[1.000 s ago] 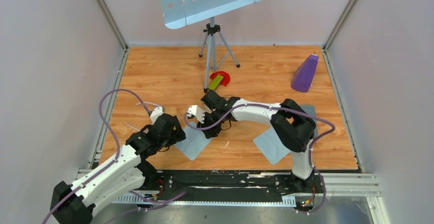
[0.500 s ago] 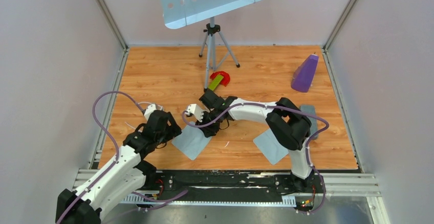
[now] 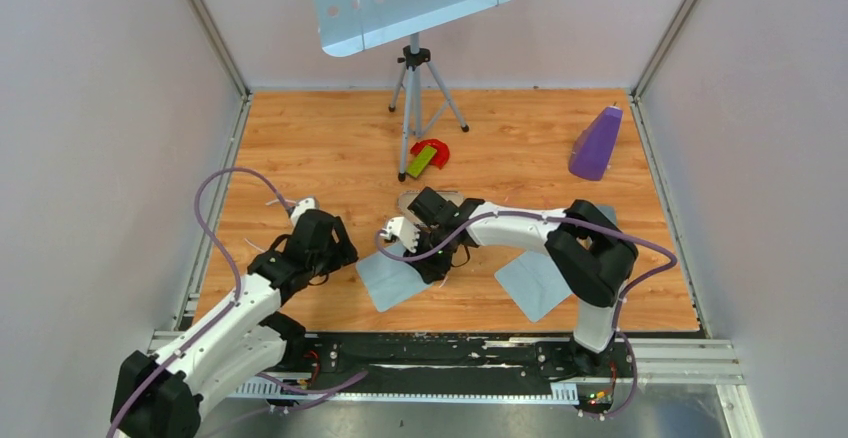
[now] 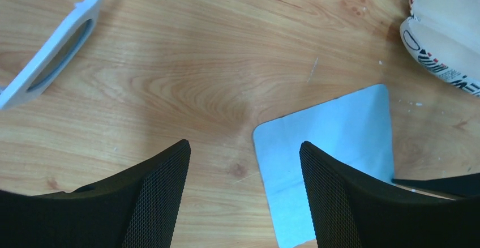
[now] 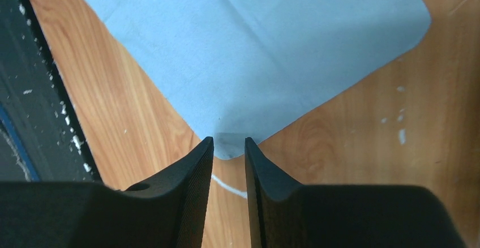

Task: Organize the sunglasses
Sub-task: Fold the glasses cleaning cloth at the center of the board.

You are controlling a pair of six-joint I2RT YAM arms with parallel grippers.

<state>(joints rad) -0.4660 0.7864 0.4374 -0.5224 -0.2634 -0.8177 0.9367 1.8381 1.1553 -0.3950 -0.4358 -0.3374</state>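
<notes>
From above, the left arm point(image 3: 235, 318) slants out from its base, with the left claw point(image 3: 338, 255) low beside the left cloth point(image 3: 385, 283). The right arm point(image 3: 520, 226) folds at the elbow and reaches left, its right claw point(image 3: 435, 258) over that cloth.

Left wrist: the fingers are spread wide with nothing between them. The sunglasses point(image 4: 56, 38) lie on the table point(image 4: 187, 78), far-left of the claw.

Right wrist: the fingers are a slit apart at a cloth corner. I cannot tell whether they nip it.

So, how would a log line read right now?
left gripper open, empty | right gripper narrowly open at cloth corner | sunglasses lying on table, untouched
</notes>
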